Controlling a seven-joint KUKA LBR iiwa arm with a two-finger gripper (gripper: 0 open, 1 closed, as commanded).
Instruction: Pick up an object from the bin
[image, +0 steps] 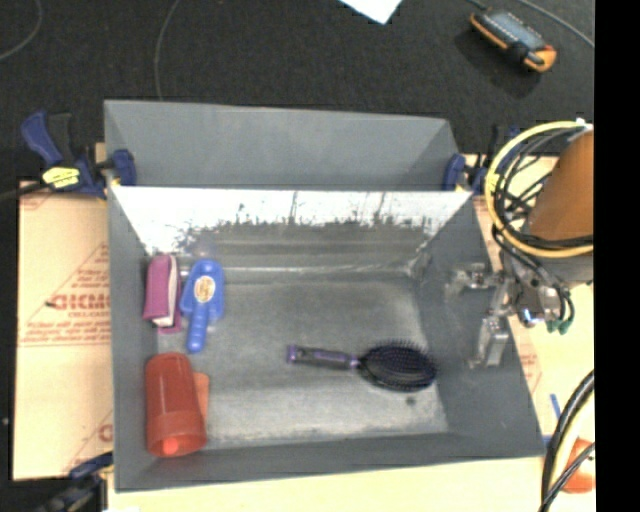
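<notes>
My gripper (480, 312) hangs over the bin's right sloping wall, open, with nothing between its fingers. The nearest loose thing is a hairbrush (398, 366) with a black oval head and a purple handle. It lies flat on the bin floor, a little left of and below the gripper, with its handle pointing left. The gripper and the brush are apart.
Along the left side of the bin lie a pink-purple flat block (160, 290), a blue handled toy with an orange-yellow round face (203, 300) and a red cylinder (174, 403) on its side. The arm with its orange cover and cables comes in from the right.
</notes>
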